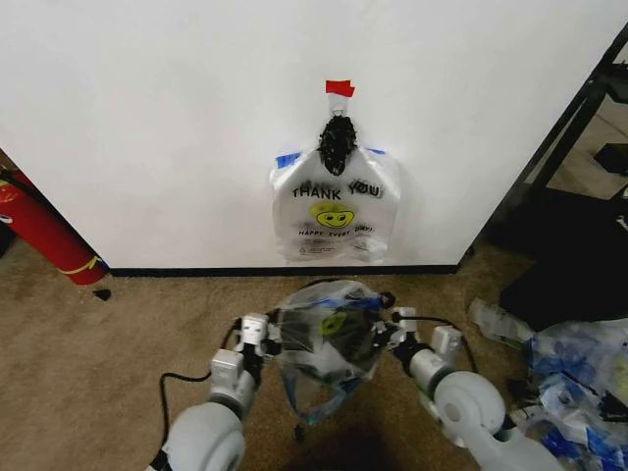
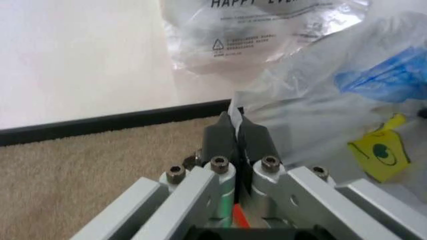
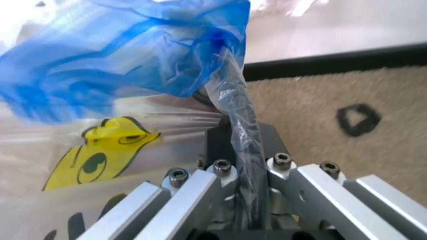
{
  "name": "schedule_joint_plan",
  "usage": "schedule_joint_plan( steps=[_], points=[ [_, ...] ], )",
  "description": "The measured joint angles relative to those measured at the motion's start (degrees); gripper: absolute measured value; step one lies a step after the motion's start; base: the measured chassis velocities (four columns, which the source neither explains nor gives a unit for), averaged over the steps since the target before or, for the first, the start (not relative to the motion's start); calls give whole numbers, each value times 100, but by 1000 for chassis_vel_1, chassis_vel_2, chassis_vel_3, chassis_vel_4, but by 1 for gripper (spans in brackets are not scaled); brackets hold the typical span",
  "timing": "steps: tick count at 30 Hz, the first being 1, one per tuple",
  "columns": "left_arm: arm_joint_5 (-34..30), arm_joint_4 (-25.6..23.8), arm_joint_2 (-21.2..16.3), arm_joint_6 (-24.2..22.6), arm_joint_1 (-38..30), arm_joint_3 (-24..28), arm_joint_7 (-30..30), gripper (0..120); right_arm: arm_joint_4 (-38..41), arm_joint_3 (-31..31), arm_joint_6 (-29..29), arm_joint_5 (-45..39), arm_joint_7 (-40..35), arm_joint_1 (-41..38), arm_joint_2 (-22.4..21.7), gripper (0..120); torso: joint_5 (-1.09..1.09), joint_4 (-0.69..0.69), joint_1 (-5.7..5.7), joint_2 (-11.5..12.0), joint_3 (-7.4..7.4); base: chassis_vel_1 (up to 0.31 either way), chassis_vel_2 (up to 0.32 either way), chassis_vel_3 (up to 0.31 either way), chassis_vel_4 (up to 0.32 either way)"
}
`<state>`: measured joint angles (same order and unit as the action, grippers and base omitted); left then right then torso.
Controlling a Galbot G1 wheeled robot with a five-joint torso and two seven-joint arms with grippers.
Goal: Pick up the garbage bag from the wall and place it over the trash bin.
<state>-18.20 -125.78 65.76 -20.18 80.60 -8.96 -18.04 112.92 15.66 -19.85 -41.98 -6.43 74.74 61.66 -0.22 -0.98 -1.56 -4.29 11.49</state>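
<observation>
The garbage bag (image 1: pixel 324 343), thin translucent white plastic with a yellow smiley and blue-tinted handles, hangs stretched between both grippers above the carpet, a short way from the wall (image 1: pixel 147 118). My left gripper (image 1: pixel 275 339) is shut on one edge of the bag (image 2: pixel 320 100), fingers pressed together (image 2: pixel 231 122). A twisted strip of the bag (image 3: pixel 237 115) by the blue handle runs between the fingers of my right gripper (image 1: pixel 385 329), which is shut on it (image 3: pixel 233 137). The trash bin shows dark through the bag, between the grippers.
A flat bundle of same-print bags (image 1: pixel 334 211) hangs on the wall under a black knot. A red fire extinguisher (image 1: pixel 39 231) leans at the left. At the right lie a heap of clear and blue plastic (image 1: pixel 574 373) and a black rack (image 1: pixel 569 147).
</observation>
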Motion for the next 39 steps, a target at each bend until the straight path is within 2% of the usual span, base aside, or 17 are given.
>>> schedule_joint_plan(
  steps=[10, 14, 15, 16, 18, 22, 23, 30, 31, 34, 36, 37, 39],
  points=[
    [58, 61, 46, 15, 74, -56, -3, 0, -239, 16, 627, 365, 453, 19, -5, 0, 1, -1, 0, 0, 0, 0, 0, 0, 0],
    [157, 279, 62, 414, 97, -79, 60, 0, -249, 35, 730, 330, 728, 4, -40, 0, 1, 0, 0, 0, 0, 0, 0, 0, 0],
    [237, 345, 59, 593, 103, -104, 128, 3, -249, 49, 742, 333, 788, -1, -54, 0, 0, -1, 0, 0, 0, 0, 0, 0, 0],
    [237, 345, 59, 593, 103, -104, 128, 3, -249, 49, 742, 333, 788, -1, -54, 0, 0, -1, 0, 0, 0, 0, 0, 0, 0],
    [424, 421, 15, 883, 134, -159, 313, 11, -249, 76, 752, 356, 858, -19, -82, 0, 0, -1, 0, 0, 0, 0, 0, 0, 0],
    [1197, 629, -295, 1769, 298, -349, 1153, 27, -305, 104, 850, 627, 979, -123, -119, 0, 0, -1, 1, 0, 0, 0, 0, 0, 0],
    [1197, 629, -295, 1769, 298, -349, 1153, 27, -305, 104, 850, 627, 979, -123, -119, 0, 0, -1, 1, 0, 0, 0, 0, 0, 0],
    [2793, 1070, -568, 3314, 417, -903, 2111, 57, -382, 137, 955, 815, 1004, -292, -62, 0, -1, 0, 1, 0, 0, 0, 0, 0, 0],
    [2793, 1070, -568, 3314, 417, -903, 2111, 57, -382, 137, 955, 815, 1004, -292, -62, 0, -1, 0, 1, 0, 0, 0, 0, 0, 0],
    [3167, 1098, -613, 3911, 323, -999, 2377, 69, -359, 114, 957, 953, 972, -283, -55, 0, -1, -1, 1, 0, 0, 0, 0, 0, 0],
    [3352, 1102, -632, 4210, 235, -995, 2523, 77, -327, 65, 977, 1154, 942, -269, -46, 0, 0, -1, 1, 0, 0, 0, 0, 0, 0],
    [3352, 1102, -632, 4210, 235, -995, 2523, 77, -327, 65, 977, 1154, 942, -269, -46, 0, 0, -1, 1, 0, 0, 0, 0, 0, 0],
    [3553, 1145, -653, 4597, 87, -905, 2644, 86, -280, -7, 1004, 1441, 888, -261, -35, 0, 0, -1, 1, 0, 0, 0, 0, 0, 0]
  ],
)
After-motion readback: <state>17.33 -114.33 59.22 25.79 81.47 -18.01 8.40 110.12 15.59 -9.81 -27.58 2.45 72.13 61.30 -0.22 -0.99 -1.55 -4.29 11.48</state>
